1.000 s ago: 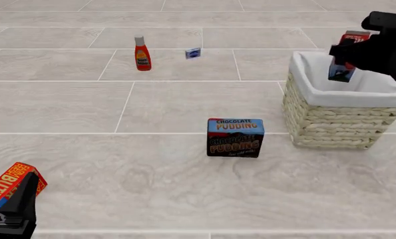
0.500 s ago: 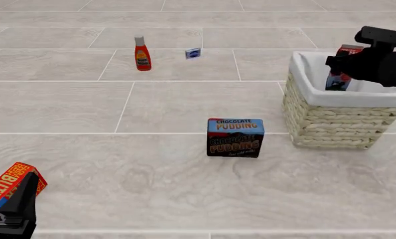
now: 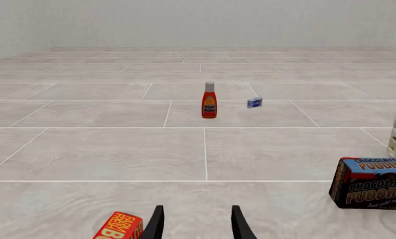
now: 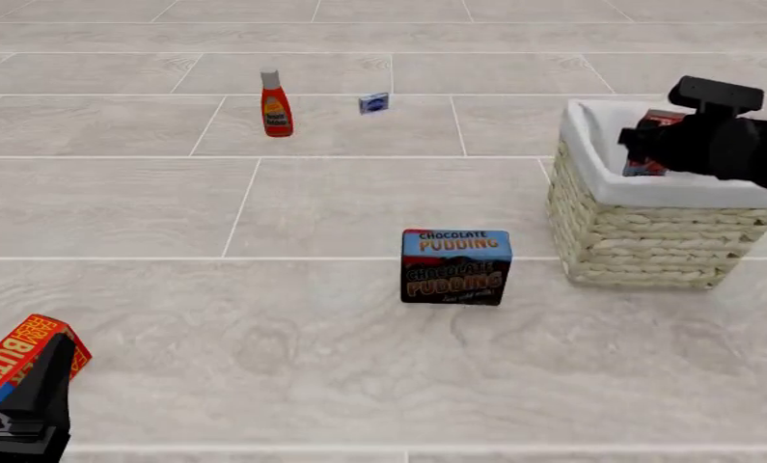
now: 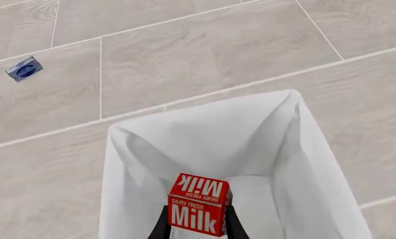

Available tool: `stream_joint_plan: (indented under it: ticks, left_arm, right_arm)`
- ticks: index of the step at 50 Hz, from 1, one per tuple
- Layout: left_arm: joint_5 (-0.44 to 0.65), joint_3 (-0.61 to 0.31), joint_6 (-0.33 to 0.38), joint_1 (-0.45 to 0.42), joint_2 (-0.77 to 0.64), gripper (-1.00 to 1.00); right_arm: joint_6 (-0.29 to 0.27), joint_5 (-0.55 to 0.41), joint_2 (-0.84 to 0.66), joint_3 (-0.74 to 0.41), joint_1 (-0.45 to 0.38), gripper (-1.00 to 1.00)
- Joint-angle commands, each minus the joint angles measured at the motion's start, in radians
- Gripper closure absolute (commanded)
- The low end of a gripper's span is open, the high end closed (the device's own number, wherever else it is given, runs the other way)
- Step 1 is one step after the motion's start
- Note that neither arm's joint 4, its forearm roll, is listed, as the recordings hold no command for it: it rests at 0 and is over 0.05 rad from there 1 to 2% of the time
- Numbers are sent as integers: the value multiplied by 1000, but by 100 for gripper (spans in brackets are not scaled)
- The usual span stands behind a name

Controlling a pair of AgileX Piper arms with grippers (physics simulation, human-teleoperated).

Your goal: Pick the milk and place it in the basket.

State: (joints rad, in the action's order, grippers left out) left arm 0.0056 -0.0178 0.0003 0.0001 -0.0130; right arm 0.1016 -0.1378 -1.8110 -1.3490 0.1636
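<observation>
Nearest, the left gripper (image 3: pixel 196 224) hangs parted and idle beside a butter box (image 4: pixel 20 362), while farther off the right gripper (image 5: pixel 196 226) clamps the milk (image 5: pixel 199 211) partway down inside the basket (image 4: pixel 641 231), so only letting go seems left

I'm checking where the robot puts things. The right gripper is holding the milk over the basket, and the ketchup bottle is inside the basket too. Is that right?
Not quite. The ketchup bottle stands on the floor, far from the basket, as the front view shows. The rest holds: the right gripper grips the milk over the basket.
</observation>
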Motion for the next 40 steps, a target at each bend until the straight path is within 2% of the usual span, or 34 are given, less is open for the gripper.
stream_joint_plan:
  ticks: [1,19,20,40]
  left_arm:
    - [0,0,0,0,0,-100]
    - [0,0,0,0,0,-100]
    - [0,0,0,0,0,-100]
    - [0,0,0,0,0,-100]
  right_arm:
    - [23,14,-18,-16,3,100]
    - [30,5,-16,-18,5,100]
    - [29,6,-14,-17,8,-100]
    - [23,0,24,-5,3,-100]
